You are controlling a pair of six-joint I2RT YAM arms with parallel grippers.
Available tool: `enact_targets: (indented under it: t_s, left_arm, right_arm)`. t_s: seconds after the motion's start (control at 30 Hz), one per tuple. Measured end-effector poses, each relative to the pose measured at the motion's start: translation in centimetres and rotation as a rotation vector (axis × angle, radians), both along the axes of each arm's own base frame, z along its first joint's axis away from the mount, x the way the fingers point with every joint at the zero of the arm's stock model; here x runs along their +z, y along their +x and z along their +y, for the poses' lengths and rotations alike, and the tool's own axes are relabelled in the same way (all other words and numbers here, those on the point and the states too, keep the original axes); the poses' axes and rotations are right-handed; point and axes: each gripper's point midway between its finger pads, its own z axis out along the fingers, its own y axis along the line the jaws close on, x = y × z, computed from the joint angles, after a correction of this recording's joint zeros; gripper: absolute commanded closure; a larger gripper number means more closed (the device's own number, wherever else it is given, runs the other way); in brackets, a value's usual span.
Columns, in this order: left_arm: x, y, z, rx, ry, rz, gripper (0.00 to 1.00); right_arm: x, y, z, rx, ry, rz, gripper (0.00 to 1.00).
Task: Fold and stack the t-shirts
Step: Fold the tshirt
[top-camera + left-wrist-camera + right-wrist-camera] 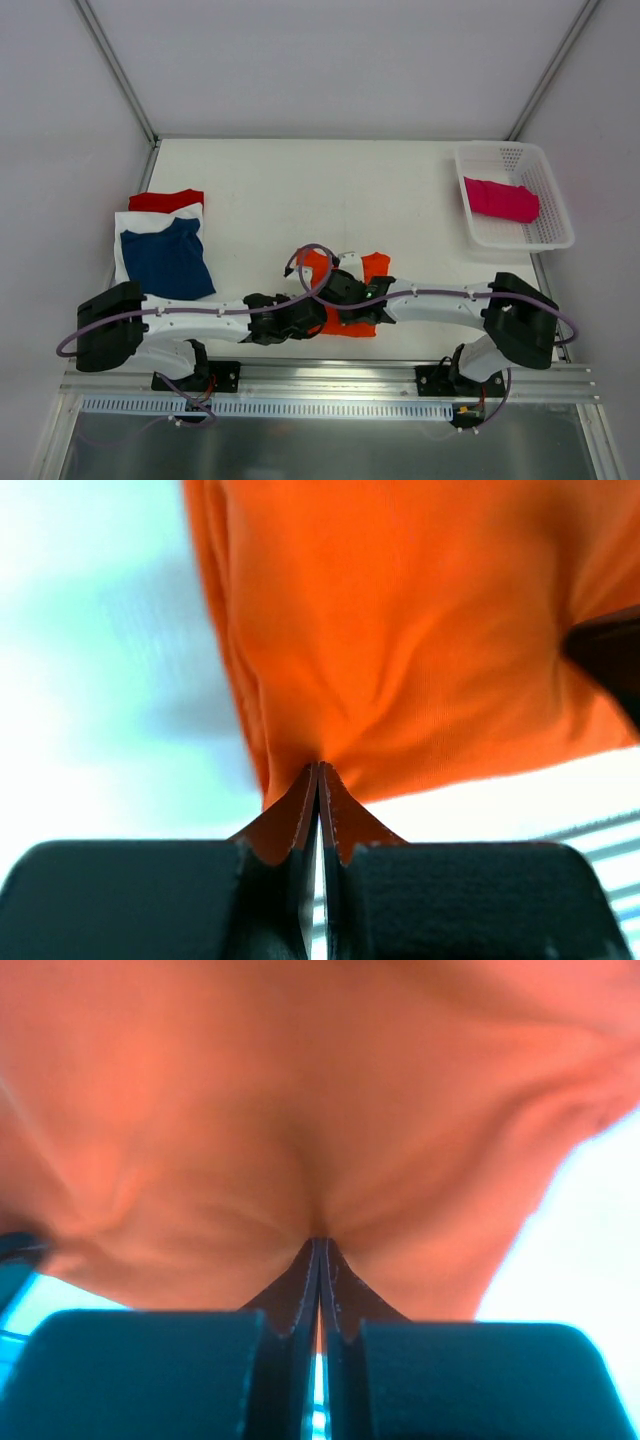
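The bright orange t-shirt (372,266) lies near the table's front edge, mostly under both arms. My left gripper (318,310) is shut on its left edge; in the left wrist view the jaws (318,768) pinch the orange cloth (400,630). My right gripper (338,285) is shut on the same shirt; in the right wrist view the tips (319,1242) pinch cloth (300,1090) that fills the frame. A stack at the left holds a navy shirt (166,260) on a white one (126,225) on a red one (165,200). A magenta shirt (500,199) lies in the basket.
The white mesh basket (545,180) stands at the back right of the white table (300,190). Purple cables loop over both arms. A metal rail runs along the table's near edge (330,375).
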Motion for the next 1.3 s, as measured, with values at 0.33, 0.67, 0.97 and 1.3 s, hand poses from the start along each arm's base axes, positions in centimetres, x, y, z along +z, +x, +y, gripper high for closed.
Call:
enact_targets:
  t_s: [0.33, 0.67, 0.97, 1.3]
  left_arm:
    - [9.2, 2.7, -0.4, 0.017, -0.063, -0.242, 1.00]
    - [9.7, 8.9, -0.7, 0.070, -0.082, -0.316, 1.00]
    - [4.4, 11.1, -1.3, 0.020, -0.032, -0.248, 1.00]
    - [1.3, 11.2, -3.1, -0.023, -0.019, -0.192, 1.00]
  right_arm:
    - [13.2, 1.0, 1.0, 0.027, 0.075, -0.298, 1.00]
    - [14.0, 5.1, -1.4, -0.054, 0.041, -0.384, 1.00]
    - [5.6, 9.1, -2.5, -0.117, -0.056, -0.228, 1.00]
    - [2.5, 10.0, -1.7, -0.116, -0.049, -0.154, 1.00]
